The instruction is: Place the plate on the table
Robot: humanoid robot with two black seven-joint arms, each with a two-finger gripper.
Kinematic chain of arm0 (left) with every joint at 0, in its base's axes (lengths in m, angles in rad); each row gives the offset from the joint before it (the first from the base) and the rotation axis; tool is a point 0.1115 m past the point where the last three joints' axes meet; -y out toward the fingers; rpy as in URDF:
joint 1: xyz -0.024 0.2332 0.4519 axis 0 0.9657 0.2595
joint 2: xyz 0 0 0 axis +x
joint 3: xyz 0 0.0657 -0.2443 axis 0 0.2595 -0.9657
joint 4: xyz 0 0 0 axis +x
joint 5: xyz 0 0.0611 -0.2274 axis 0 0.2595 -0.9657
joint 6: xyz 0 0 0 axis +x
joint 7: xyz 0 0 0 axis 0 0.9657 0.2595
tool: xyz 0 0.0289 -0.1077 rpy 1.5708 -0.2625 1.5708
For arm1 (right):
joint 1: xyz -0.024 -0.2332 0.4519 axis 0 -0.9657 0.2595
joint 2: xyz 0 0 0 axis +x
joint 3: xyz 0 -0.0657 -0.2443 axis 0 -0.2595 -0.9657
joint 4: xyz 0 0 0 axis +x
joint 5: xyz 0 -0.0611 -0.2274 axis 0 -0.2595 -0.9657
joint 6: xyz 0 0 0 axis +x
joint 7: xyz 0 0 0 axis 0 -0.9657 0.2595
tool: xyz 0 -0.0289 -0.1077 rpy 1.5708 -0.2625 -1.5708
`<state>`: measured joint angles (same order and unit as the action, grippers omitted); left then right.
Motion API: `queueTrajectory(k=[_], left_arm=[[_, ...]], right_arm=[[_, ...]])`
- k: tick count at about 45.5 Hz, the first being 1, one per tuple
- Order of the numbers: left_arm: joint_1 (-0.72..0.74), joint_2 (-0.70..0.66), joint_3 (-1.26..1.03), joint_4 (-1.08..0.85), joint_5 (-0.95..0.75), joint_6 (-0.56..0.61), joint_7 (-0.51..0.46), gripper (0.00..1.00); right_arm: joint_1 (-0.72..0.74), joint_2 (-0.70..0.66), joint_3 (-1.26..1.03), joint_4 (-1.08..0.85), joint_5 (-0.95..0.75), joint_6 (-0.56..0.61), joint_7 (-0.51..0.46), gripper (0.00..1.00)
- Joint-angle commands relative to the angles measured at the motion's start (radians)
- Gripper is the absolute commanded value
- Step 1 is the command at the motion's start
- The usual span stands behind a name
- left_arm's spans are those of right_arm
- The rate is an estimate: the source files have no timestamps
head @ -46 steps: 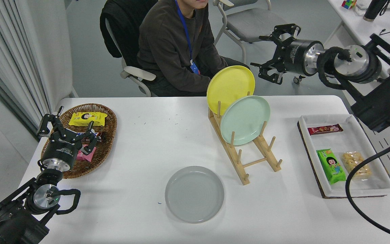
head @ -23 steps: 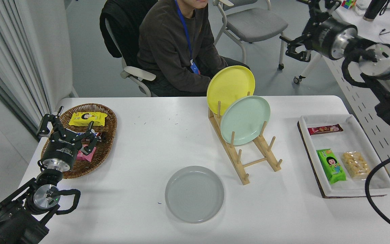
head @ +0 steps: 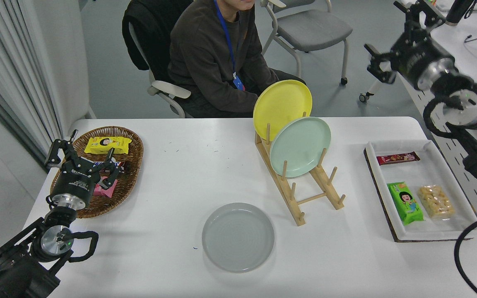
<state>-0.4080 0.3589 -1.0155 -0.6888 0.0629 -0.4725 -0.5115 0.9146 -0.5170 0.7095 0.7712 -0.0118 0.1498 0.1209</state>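
The pale grey plate lies flat on the white table, near its front edge and left of the wooden rack. My right gripper is open and empty, raised high at the upper right, beyond the table's far right corner and far from the plate. My left gripper is open and parked at the lower left, over the wicker basket.
A wooden rack holds a yellow plate and a mint green plate. A wicker basket with snacks stands at the left, a white tray with snacks at the right. A person sits at the far side.
My right arm has swung up and to the right, away from the table and the rack. The grey plate and the left arm have not moved.
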Motion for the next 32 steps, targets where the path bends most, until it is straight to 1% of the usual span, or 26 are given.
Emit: queueTrajectory(k=[1,7,21,28,32], left_arm=[[0.000,0.000,0.000,0.000,0.000,0.000,0.001,0.98],[0.000,0.000,0.000,0.000,0.000,0.000,0.001,0.98],[0.000,0.000,0.000,0.000,0.000,0.000,-0.001,0.98],[0.000,0.000,-0.001,0.000,0.000,0.000,0.001,0.98],[0.000,0.000,0.000,0.000,0.000,0.000,-0.001,0.98]], right_arm=[[-0.148,-0.051,0.022,0.053,0.000,0.045,0.016,0.99],[-0.226,-0.031,0.087,0.056,0.000,0.097,0.014,0.99],[-0.391,0.055,0.317,0.030,0.019,0.114,0.014,0.99],[-0.445,0.127,0.435,-0.007,0.019,0.114,0.014,0.99],[-0.476,0.184,0.513,-0.049,0.019,0.138,0.013,0.99]])
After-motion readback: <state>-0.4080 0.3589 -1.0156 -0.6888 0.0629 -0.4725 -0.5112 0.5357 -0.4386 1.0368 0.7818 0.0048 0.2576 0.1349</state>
